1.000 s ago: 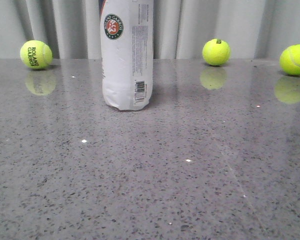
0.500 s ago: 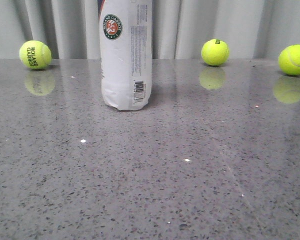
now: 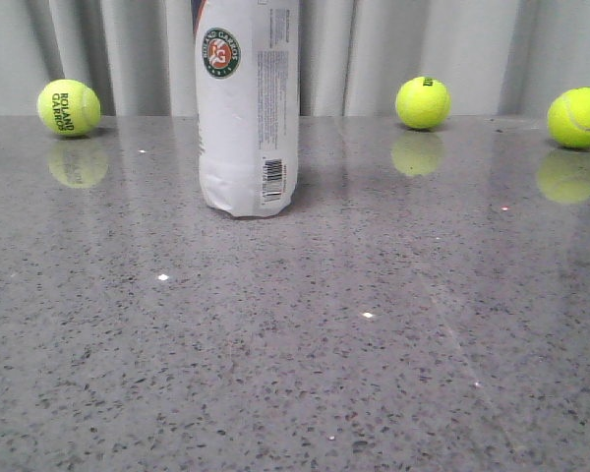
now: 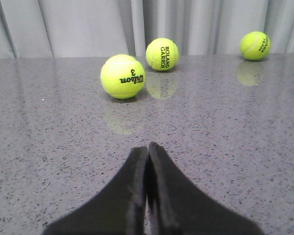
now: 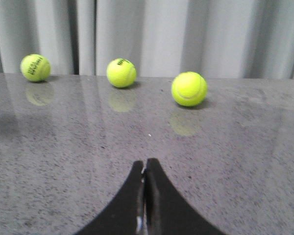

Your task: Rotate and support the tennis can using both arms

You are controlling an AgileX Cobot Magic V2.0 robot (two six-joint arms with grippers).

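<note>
Near edge of the counter (image 3: 295, 393) first: nothing but bare speckled stone, and neither arm shows in the front view. Further in, left of centre and close to the far edge, stands the tennis can (image 3: 248, 108), upright on its base, barcode low on the label, round emblem up near the top of the frame. Nothing touches it. Along the far edge, by the curtain, sit three tennis balls: one (image 3: 68, 107) left of the can, one (image 3: 423, 102) to its right, one (image 3: 578, 117) near the far right corner, all well apart from it.

The step in hand, as I read it, is the approach, and both arms have it all to do. To do it well, each gripper should spread wide before it comes in, meet the can from opposite sides on the label, and close evenly, so the tall tube is braced and does not tip while it turns. The balls on the counter want a clear berth.

Now the hands. The left gripper (image 4: 148, 149) has its fingers pressed together, nothing between them, hovering over bare stone with balls ahead. The right gripper (image 5: 145, 165) is the same: fingers together, empty, touching nothing. Neither wrist view shows the can.
</note>
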